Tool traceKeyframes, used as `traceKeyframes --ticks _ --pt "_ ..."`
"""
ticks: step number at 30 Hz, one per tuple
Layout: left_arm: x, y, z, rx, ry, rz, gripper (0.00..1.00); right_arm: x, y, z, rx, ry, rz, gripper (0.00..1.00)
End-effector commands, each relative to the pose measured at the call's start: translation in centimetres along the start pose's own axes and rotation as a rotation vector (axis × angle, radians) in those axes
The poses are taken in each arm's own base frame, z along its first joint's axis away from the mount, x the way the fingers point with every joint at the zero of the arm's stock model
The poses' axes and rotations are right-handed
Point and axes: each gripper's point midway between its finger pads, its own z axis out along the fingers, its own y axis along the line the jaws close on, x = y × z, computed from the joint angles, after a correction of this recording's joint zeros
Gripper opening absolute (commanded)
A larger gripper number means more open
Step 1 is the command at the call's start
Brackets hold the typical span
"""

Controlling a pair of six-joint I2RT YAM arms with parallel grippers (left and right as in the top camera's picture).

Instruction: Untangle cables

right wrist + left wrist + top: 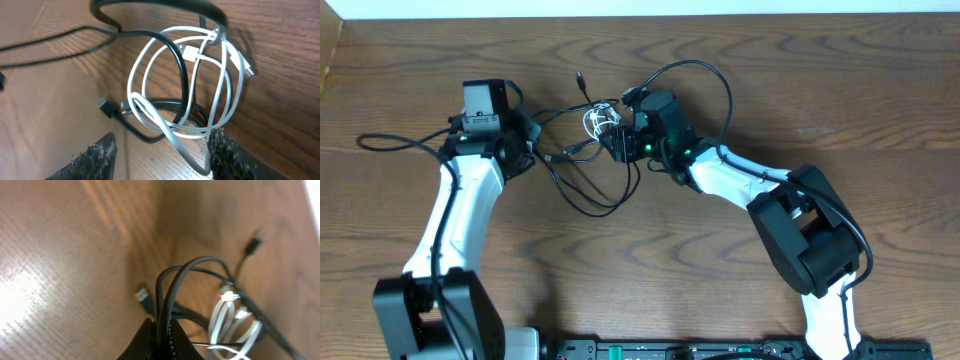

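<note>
- Writing: a black strip at the bottom edge of the overhead view [720, 351] carries green marks too small to read.
- Left gripper [161, 341] is pinched fully together on a doubled strand of the black cable [172, 287], which rises out of the fingertips in a narrow arch. Only the tips show in the left wrist view; the rest of the fingers is cut off by the bottom edge.
- Right gripper [160, 155] stands partly open with nothing pinched. Its two fingers sit either side of the white cable [196, 54], and I cannot tell whether the right finger touches the cord.
- White cable lies coiled in several loops on the wooden table [840, 90], between the two grippers, with the black cable threaded through the coil.
- One black plug end [104, 106] lies on the wood just left of the coil.
- Where the cords cross is hard to follow: from overhead the right gripper covers part of the tangle, and the left wrist view is blurred.
- A thick black wire [150, 5] arches over the coil, cut off by the frame's top edge.
</note>
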Motion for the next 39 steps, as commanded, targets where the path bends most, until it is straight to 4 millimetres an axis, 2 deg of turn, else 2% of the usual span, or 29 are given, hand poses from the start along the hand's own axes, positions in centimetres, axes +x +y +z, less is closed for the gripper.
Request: traceKeyframes --ticks 1,4,9,10,14,16,19,21,26,27,28,31,32,33,36,39 --pt "0.0 0.8 1.1 -0.049 0.011 0.015 0.08 -0.5 -0.9 0.3 0.073 -0.038 -0.045 0.54" --pt "0.5 1.3 1.7 -0.073 0.034 0.014 0.08 -0.9 -1.4 0.2 0.114 -0.065 -0.048 0.48" --pt "0.8 1.5 1.9 -0.081 0.049 0.014 0.08 -2.0 -1.6 0.1 0.125 -0.109 -0.065 0.06" --pt "1.1 1.5 1.8 -0.08 0.063 0.014 0.08 -2.2 -1.0 0.0 0.094 -0.11 -0.095 0.01" --pt "2.7 2.2 1.6 -0.098 0.139 0.009 0.08 -4.7 0.7 -2.2 0.051 -0.149 -0.136 0.01" --pt "3.0 2.7 1.5 -0.119 0.154 0.008 0.08 -6.7 1.0 -4.4 0.058 -0.181 -0.141 0.01" --pt "3.3 3.1 1.4 -0.135 0.166 0.007 0.08 -9.7 1.0 -8.3 0.08 -0.228 -0.125 0.01" --pt "3.3 3.1 1.4 -0.136 0.167 0.007 0.08 -11.8 0.5 -12.0 0.109 -0.263 -0.107 0.01" --pt "3.3 3.1 1.4 -0.136 0.167 0.008 0.08 -14.5 -1.2 -19.4 0.185 -0.318 -0.061 0.01" --pt "3.3 3.1 1.4 -0.136 0.166 0.008 0.08 -14.6 -1.5 -20.1 0.197 -0.318 -0.052 0.01" --pt "3.3 3.1 1.4 -0.138 0.165 0.008 0.09 -14.7 -2.1 -21.8 0.22 -0.322 -0.035 0.01" --pt "3.3 3.2 1.4 -0.139 0.164 0.008 0.09 -14.6 -3.2 -23.2 0.251 -0.315 -0.009 0.01" --pt "3.3 3.2 1.4 -0.139 0.165 0.008 0.17 -14.4 -3.7 -23.5 0.263 -0.306 0.002 0.01" --pt "3.4 3.2 1.4 -0.142 0.167 0.008 0.23 -14.0 -4.4 -23.7 0.279 -0.29 0.018 0.01" --pt "3.4 3.5 1.3 -0.153 0.169 0.01 0.28 -12.7 -6.9 -24.5 0.338 -0.242 0.084 0.01" --pt "3.1 3.8 1.4 -0.168 0.152 0.056 0.29 -12.1 -9.9 -26.1 0.396 -0.23 0.165 0.01"
